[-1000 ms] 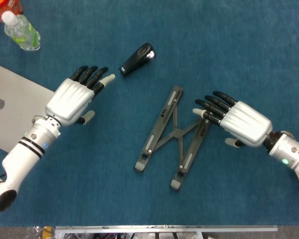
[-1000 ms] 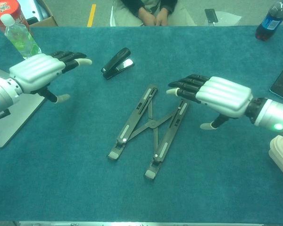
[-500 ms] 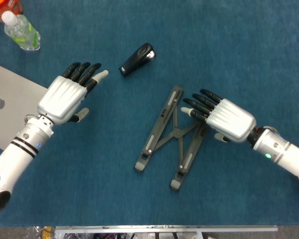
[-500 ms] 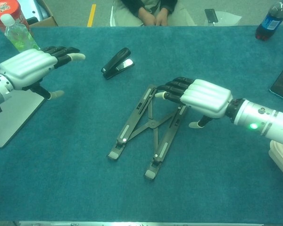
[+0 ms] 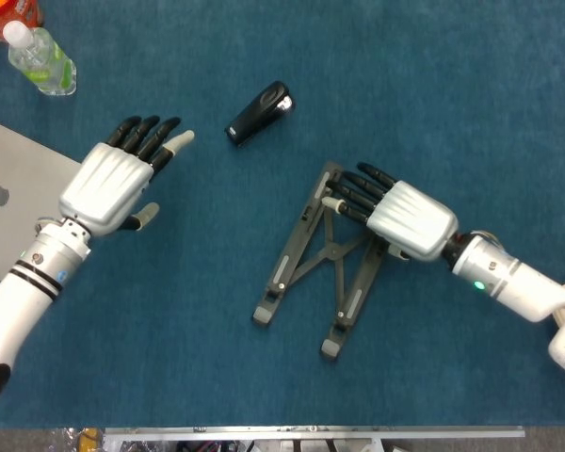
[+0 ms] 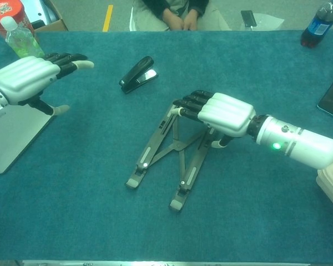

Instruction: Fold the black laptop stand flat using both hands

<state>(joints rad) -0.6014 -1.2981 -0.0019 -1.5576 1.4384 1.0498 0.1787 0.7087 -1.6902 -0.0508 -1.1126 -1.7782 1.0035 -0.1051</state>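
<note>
right hand [image 5: 407, 218] is palm down on far end of laptop stand [image 5: 313, 266], fingers spread, holding nothing | stand is lying unfolded on blue table [image 5: 433, 85] | left hand [image 5: 113, 184] is hanging empty, fingers apart, well apart from stand
</note>
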